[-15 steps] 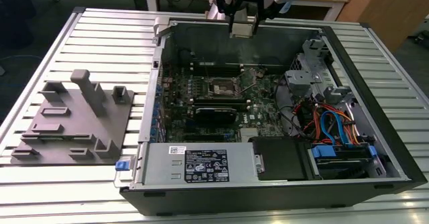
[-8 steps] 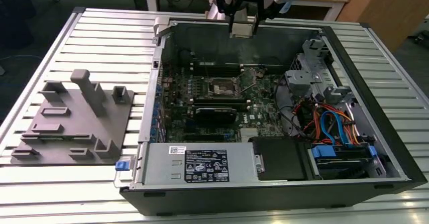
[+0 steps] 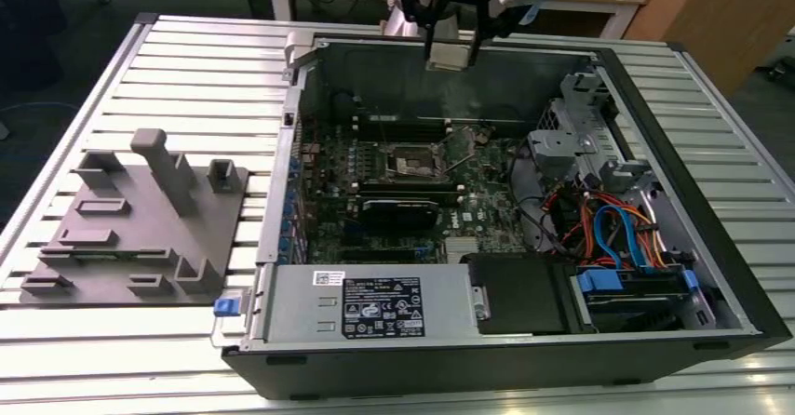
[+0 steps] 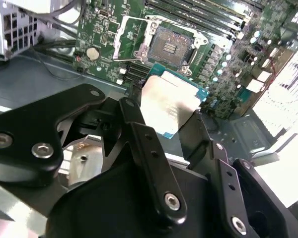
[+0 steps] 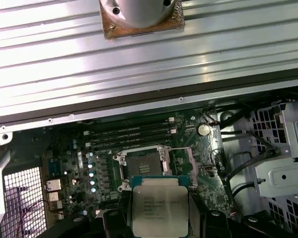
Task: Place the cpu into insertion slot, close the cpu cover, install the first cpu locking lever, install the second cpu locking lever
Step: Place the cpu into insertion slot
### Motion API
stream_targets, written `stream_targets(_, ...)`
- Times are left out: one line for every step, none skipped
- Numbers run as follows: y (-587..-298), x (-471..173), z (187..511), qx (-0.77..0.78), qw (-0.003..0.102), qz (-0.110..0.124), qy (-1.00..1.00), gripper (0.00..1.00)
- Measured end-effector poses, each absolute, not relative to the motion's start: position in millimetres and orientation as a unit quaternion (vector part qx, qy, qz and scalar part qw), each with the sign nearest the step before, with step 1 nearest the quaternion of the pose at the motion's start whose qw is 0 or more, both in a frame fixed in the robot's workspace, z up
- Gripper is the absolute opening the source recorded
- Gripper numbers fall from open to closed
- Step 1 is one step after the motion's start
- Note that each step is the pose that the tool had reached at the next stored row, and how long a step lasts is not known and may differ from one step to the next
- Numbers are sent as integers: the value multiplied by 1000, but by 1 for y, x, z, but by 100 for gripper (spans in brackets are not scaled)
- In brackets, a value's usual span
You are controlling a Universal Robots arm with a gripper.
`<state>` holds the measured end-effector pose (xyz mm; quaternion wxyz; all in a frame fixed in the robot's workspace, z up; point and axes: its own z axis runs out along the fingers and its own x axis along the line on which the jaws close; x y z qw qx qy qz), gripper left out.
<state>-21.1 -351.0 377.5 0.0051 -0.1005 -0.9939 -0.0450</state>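
My gripper (image 3: 450,50) hangs high over the far wall of the open computer case, shut on the cpu (image 3: 450,59). In both wrist views the cpu (image 4: 168,101) (image 5: 160,206), a flat silver-topped square chip, sits between black fingers (image 4: 135,119), gripped by two opposite edges. The insertion slot (image 3: 412,161) (image 4: 171,47) (image 5: 141,166) lies bare on the green board well below the cpu. The cpu cover (image 4: 130,37) (image 5: 183,159) is swung open beside the slot.
A grey fixture plate (image 3: 137,220) with upright holders lies at the exterior view's left. Inside the case (image 3: 497,378) are a power supply (image 3: 360,308), long memory slots (image 5: 131,135), a black module (image 3: 400,212) and a drive cage with coloured cables (image 3: 621,238).
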Motion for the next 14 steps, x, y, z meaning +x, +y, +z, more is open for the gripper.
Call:
stream_targets(-351, -21, 377, -109, 5, -45, -993, 54)
stream_targets(-351, -21, 377, -118, 4, -45, -992, 54)
stream_targets(-351, -21, 377, -126, 4, -45, -991, 54)
stream_targets(-351, -21, 377, -133, 4, -45, -990, 54)
stream_targets(-351, -22, 377, -137, 3, -45, -990, 54)
stream_targets(-351, -23, 377, -140, 3, -45, -989, 54)
stream_targets(-351, -24, 377, -142, 3, -45, -989, 54)
stream_targets(-351, -24, 377, -143, 3, -45, -989, 54)
stream_targets(-351, -25, 377, -144, 3, -45, -989, 54)
stream_targets(-351, -25, 377, -144, 3, -45, -989, 54)
stream_targets(-351, -25, 377, -144, 3, -45, -988, 54)
stream_targets(-351, -25, 377, -145, 3, -45, -988, 54)
stream_targets(-351, -25, 377, -146, 3, -45, -988, 54)
stream_targets(-351, -25, 377, -147, 3, -45, -988, 54)
